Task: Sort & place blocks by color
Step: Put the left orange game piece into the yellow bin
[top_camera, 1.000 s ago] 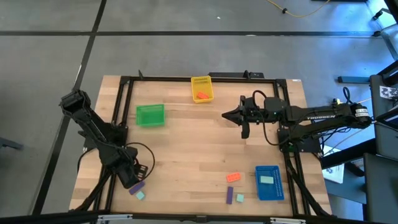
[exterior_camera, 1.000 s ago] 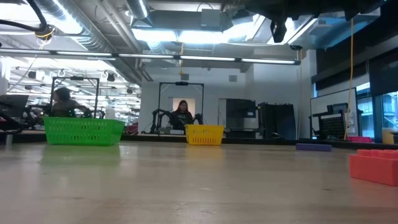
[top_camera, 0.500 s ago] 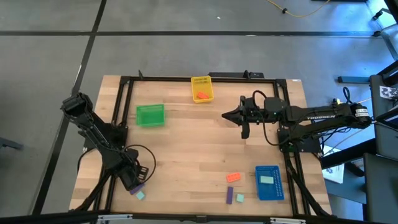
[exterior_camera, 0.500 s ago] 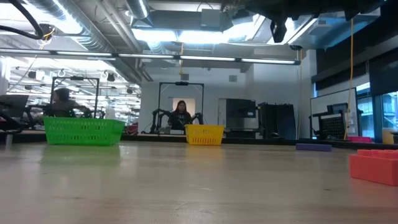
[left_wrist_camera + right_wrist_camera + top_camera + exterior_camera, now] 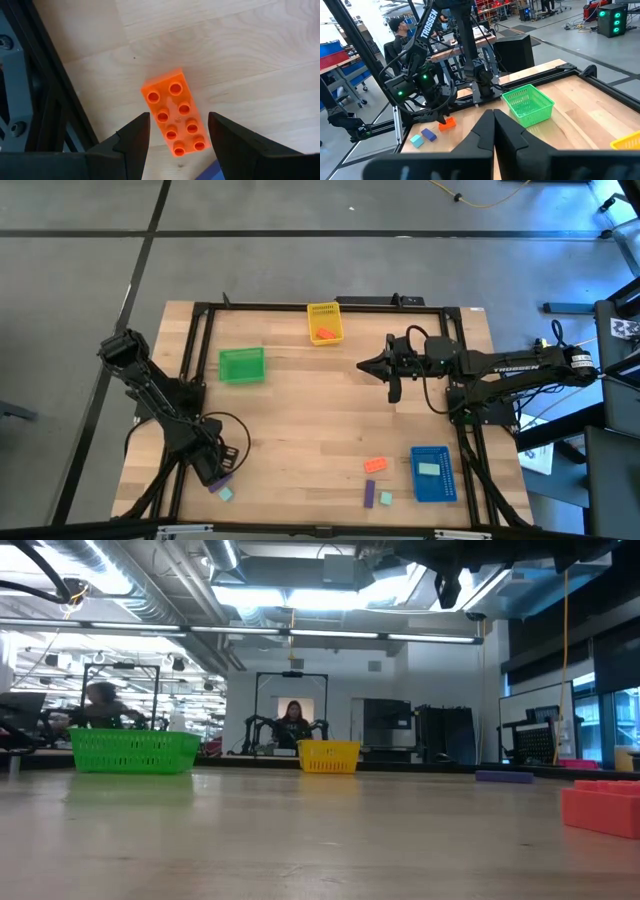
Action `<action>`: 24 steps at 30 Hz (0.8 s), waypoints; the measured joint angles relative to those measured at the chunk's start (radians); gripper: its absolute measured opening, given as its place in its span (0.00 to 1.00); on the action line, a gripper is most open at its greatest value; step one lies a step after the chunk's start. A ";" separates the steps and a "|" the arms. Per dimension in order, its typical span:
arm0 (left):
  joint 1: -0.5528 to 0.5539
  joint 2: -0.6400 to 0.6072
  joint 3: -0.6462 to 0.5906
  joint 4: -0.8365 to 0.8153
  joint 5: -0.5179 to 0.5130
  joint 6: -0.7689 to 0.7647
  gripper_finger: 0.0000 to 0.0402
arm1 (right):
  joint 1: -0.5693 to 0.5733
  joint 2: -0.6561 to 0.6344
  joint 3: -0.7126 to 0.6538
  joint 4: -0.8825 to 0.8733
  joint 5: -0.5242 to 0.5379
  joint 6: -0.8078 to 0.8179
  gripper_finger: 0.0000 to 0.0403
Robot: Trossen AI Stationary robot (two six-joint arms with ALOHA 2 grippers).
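Left gripper point(image 5: 175, 132) poised over orange brick point(image 5: 175, 119) near worktop point(image 5: 300, 420) front-left corner; fingers apart, straddling brick lengthwise, nothing clamped; grasp judged imminent. Yellow tray point(image 5: 324, 322) already holds orange. Right gripper point(image 5: 392, 370) parked mid-worktop, fingers together, empty.

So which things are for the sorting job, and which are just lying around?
For the job: orange brick between the left gripper's fingers; loose orange block, purple block, mint block; yellow tray, green tray, blue tray.
Just lying about: yellow cable on the floor; black table frame.
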 joint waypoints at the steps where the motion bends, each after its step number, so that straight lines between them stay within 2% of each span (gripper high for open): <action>1: -0.002 0.000 0.000 -0.003 0.000 0.000 0.48 | 0.000 0.000 0.000 0.000 0.000 0.000 0.00; 24: -0.006 0.000 -0.041 0.062 -0.016 0.001 0.48 | 0.000 0.000 0.000 0.002 0.002 0.001 0.00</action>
